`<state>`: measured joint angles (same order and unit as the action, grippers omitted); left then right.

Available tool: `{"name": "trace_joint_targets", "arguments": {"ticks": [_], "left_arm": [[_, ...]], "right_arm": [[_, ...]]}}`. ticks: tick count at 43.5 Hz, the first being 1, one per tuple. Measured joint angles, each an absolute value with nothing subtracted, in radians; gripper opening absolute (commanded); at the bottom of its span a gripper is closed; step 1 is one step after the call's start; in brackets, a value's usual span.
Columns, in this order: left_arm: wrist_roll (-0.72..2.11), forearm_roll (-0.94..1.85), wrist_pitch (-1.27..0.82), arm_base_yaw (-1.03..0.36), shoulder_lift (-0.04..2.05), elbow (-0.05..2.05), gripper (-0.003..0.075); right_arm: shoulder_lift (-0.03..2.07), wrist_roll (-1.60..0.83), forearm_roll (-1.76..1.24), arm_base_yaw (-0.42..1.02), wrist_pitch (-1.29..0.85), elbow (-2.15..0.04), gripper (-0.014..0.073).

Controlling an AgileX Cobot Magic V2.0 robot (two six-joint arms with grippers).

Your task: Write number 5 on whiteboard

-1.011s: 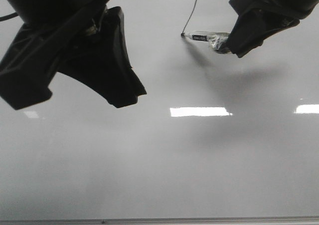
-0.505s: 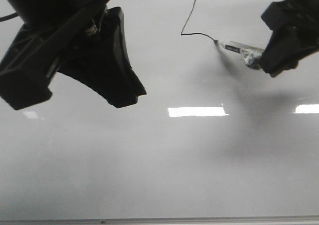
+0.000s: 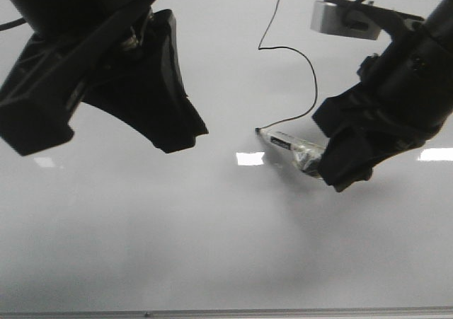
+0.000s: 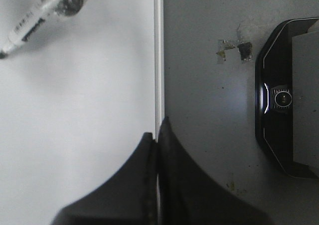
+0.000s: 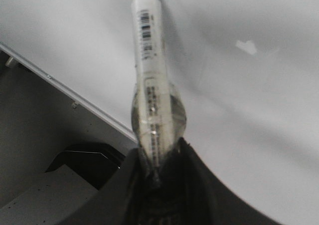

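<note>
The whiteboard (image 3: 212, 227) fills the front view. On it is a thin black line, the number 5 (image 3: 315, 85): a slanted stem from the top edge, then a round belly curving down and back left. My right gripper (image 3: 333, 167) is shut on a white marker (image 3: 287, 143), whose tip touches the board at the lower end of the curve. The right wrist view shows the marker (image 5: 149, 60) clamped in the right gripper (image 5: 159, 160). My left gripper (image 3: 170, 138) hangs over the board's left part, shut on nothing; in its wrist view its fingers (image 4: 157, 135) meet.
A thin metal edge strip (image 3: 283, 312) runs along the board's near side, also seen as the strip (image 4: 158, 60) in the left wrist view. Beyond it lies grey table with a dark rounded device (image 4: 286, 98). Bright rectangular light reflections (image 3: 249, 158) lie on the board.
My right gripper moved right from the stem's foot, then down and back left, drawing the round belly. The left gripper has not moved.
</note>
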<state>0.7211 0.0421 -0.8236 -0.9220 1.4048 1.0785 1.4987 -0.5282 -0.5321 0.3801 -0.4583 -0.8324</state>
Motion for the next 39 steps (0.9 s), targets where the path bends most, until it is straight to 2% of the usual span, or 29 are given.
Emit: {"name": "trace_joint_targets", "arguments": {"ticks": [6,16,26,39], "left_arm": [[0.721,0.042,-0.824,-0.922,1.405,1.078,-0.0020],[0.721,0.042,-0.824,-0.922,1.405,1.078,-0.0020],[0.721,0.042,-0.824,-0.922,1.405,1.078,-0.0020],[0.721,0.042,-0.824,-0.922,1.405,1.078,-0.0020]], "right_arm": [[1.485,-0.528,-0.538,0.393,-0.466,-0.877,-0.0062],[1.342,-0.528,-0.529,0.355,-0.504,-0.956,-0.0062],[1.394,-0.501,-0.520,0.253,-0.555,-1.063,-0.0062],[1.435,-0.491,-0.514,0.244,-0.554,-1.078,-0.0062]]}}
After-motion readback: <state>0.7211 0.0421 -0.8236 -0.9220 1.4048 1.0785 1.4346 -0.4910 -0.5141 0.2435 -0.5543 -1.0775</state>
